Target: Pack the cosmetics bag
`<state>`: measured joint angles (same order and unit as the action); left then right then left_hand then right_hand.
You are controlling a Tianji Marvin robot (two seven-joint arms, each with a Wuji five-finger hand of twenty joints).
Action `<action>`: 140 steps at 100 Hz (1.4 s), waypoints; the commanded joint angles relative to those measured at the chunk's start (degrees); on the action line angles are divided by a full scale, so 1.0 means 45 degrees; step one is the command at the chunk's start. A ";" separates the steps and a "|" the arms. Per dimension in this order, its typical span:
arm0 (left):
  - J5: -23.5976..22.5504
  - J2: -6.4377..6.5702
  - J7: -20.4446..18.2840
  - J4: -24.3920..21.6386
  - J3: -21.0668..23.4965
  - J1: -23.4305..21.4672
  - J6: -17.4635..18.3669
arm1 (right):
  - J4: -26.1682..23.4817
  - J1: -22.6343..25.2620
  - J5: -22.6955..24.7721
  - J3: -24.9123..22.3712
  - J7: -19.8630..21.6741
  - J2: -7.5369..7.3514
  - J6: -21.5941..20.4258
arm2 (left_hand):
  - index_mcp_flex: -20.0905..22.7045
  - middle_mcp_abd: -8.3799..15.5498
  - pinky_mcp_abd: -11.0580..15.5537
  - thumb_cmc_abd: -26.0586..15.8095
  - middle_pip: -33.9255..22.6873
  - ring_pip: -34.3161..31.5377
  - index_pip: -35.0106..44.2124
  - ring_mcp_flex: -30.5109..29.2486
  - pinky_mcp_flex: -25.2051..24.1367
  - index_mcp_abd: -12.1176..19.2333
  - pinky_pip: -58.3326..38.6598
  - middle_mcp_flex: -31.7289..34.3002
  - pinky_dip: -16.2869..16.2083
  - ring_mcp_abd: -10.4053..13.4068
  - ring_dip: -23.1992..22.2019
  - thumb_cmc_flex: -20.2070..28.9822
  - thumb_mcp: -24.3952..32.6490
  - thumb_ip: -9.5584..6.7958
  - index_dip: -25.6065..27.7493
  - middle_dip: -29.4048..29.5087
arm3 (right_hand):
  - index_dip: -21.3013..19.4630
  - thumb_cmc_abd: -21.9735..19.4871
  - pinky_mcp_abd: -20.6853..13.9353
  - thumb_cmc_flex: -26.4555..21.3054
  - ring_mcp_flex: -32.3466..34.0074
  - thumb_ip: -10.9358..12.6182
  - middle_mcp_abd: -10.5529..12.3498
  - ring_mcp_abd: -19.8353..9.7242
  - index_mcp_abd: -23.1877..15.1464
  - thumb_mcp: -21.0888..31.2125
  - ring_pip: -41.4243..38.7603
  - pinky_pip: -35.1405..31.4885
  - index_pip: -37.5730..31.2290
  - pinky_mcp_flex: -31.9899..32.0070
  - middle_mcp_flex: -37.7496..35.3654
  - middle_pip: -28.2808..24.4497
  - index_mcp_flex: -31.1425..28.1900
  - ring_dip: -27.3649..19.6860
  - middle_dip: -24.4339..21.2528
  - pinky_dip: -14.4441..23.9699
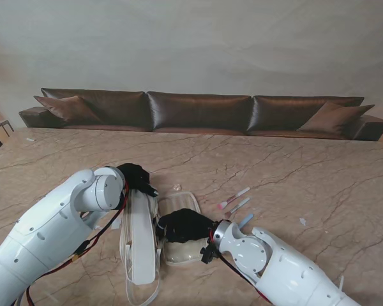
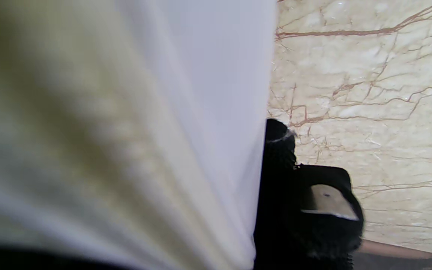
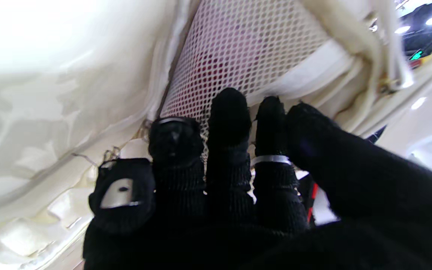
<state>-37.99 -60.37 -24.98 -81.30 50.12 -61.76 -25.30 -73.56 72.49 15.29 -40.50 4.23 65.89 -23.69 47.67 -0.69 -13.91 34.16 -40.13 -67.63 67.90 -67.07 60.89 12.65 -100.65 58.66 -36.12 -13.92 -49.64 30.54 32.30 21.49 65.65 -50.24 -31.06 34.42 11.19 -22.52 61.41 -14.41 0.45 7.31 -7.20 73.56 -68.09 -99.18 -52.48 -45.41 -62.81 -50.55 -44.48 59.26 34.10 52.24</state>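
The cream cosmetics bag [image 1: 179, 203] lies open in front of me, its lid [image 1: 139, 237] standing up on edge to the left of the base. My black-gloved left hand [image 1: 138, 177] grips the lid's far end; in the left wrist view the lid [image 2: 126, 131] fills most of the picture beside two fingers [image 2: 279, 150]. My right hand [image 1: 184, 225] rests inside the base, its straight fingers [image 3: 228, 112] touching the lid's white mesh pocket [image 3: 246, 45], through which something red shows. Nothing shows in that hand. Three thin cosmetic sticks [image 1: 235, 198] lie on the table right of the bag.
The table is beige veined marble [image 1: 293, 172]. A small white scrap [image 1: 302, 221] lies to the right and a tiny clear piece [image 1: 176, 187] just beyond the bag. The bag's strap [image 1: 142, 294] loops near me. A brown sofa [image 1: 198, 111] runs along the far edge.
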 commanded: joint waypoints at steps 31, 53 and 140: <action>0.0241 -0.0086 0.0691 0.0611 -0.0027 0.0306 -0.0261 | -0.1138 0.0754 -0.0350 0.0043 0.1193 -0.0567 -0.1052 | 0.0524 -0.0185 0.2120 -0.2773 -0.3029 -0.1192 0.0720 -0.1218 0.0164 0.0387 -0.1553 0.1041 -0.0228 0.2270 -0.0097 0.5711 0.4557 -0.1697 0.0412 -0.0515 | 0.0027 0.0070 -0.0241 -0.0038 0.0071 0.0080 0.0139 0.0089 -0.2858 0.0364 0.0034 -0.0306 -0.1342 -0.0047 -0.0214 0.0190 -0.1853 -0.0036 0.0063 0.0296; 0.0293 -0.0126 0.0845 0.0583 0.0019 0.0261 -0.0348 | -0.1328 0.0469 -0.0724 0.0384 0.1964 -0.0863 -0.1896 | 0.0523 -0.0162 0.2120 -0.2760 -0.3005 -0.1182 0.0707 -0.1217 0.0164 0.0392 -0.1552 0.1050 -0.0230 0.2265 -0.0094 0.5707 0.4577 -0.1693 0.0415 -0.0500 | -0.0015 0.0053 -0.0192 -0.0114 -0.0016 0.0099 0.0136 0.0133 -0.2908 0.0336 0.0075 -0.0191 -0.1337 0.0259 -0.0187 0.0239 -0.1832 -0.0007 0.0074 0.0361; 0.0780 -0.0268 0.1404 -0.0129 0.0423 -0.0447 0.0239 | -0.2633 0.2295 0.3003 -0.1731 -0.0526 -0.0635 0.0514 | 0.0431 0.0073 0.1978 -0.2796 -0.2846 -0.0988 0.0628 -0.1198 0.0150 0.0529 -0.1457 0.1035 -0.0192 0.2201 -0.0125 0.5550 0.4515 -0.1569 0.0375 -0.0523 | 0.0491 0.3377 -0.0019 0.2828 -0.0606 0.0936 0.0538 -0.0590 0.0665 -0.1379 0.2461 0.1438 0.4287 0.0971 0.2136 0.0674 0.1117 -0.0810 -0.0364 0.0932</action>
<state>-34.90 -61.11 -18.85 -81.14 52.03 -63.57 -24.40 -84.57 81.75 27.17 -48.12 3.48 62.85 -21.55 48.98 -0.94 -13.71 30.84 -41.76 -67.65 67.93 -67.25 60.97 12.64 -100.66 58.67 -36.14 -13.76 -49.66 33.07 34.02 19.44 66.43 -50.03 -30.53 46.36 10.55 -12.68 56.87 -9.28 2.25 6.62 -7.37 65.65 -57.88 -93.07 -35.73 -39.91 -53.66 -47.53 -41.58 56.41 33.55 55.65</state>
